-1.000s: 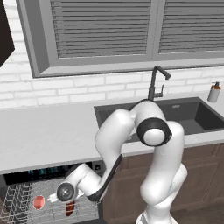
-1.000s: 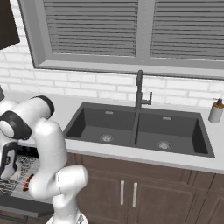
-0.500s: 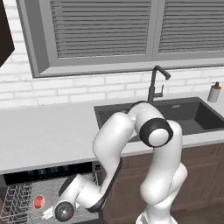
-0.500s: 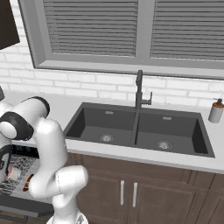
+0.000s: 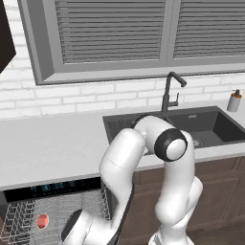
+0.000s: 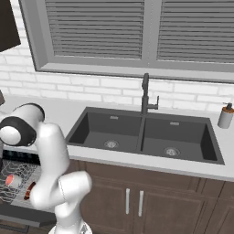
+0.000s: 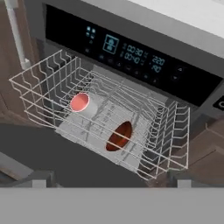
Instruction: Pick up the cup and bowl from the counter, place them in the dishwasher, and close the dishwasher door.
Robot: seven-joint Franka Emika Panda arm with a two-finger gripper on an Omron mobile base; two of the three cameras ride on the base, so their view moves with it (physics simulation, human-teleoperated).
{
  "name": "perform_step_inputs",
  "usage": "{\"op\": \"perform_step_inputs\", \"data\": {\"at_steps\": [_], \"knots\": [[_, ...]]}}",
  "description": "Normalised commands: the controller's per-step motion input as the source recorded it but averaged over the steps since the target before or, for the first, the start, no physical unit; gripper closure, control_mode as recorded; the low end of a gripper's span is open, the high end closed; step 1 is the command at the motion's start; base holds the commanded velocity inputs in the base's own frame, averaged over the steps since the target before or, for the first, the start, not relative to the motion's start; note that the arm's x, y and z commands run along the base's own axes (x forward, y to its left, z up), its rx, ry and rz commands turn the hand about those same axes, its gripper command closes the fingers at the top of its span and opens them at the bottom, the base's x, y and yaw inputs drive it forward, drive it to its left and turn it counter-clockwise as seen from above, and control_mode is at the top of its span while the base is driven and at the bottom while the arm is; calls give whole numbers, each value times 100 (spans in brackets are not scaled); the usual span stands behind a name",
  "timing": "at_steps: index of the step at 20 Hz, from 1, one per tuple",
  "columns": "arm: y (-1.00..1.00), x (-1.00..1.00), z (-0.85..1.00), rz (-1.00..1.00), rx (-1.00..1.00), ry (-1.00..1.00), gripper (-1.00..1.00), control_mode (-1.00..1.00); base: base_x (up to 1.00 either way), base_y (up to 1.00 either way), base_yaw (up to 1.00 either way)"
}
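Pictured in a kitchen of white brick, grey counter (image 5: 52, 148) and dark sink (image 6: 146, 135): one cup (image 7: 83, 103) and one bowl (image 7: 119, 136), lying apart in the rack (image 7: 43, 72) beneath the dishwasher (image 7: 131, 52) control strip, digits readable. Jaws spread wide, gripping nothing.

The rack (image 7: 105, 118) is thin shiny wire. The cabinets (image 6: 137, 201) look like brown wood. The sink (image 6: 146, 137) is dark and matt.

The cup (image 7: 82, 103) lies on its side in the dishwasher's wire rack (image 7: 39, 83), red mouth showing; the dark red-brown bowl (image 7: 119, 135) stands on edge just beside it.
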Motion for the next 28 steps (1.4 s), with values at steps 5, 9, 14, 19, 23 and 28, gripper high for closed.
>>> {"op": "perform_step_inputs", "data": {"at_steps": [5,9,14,19,23,28], "knots": [[2,-76,-5,0,-30,-2,-100,-100,0,0,0],[33,-26,-45,0,-47,1,-100,-100,0,0,0],[43,-3,-64,0,-48,4,-100,-100,0,0,0],[13,-15,-46,4,-13,-10,-100,-100,0,0,0],[22,-9,-35,6,-2,-31,-100,-100,0,0,0],[34,2,-61,7,-1,-27,-100,-100,0,0,0]]}}
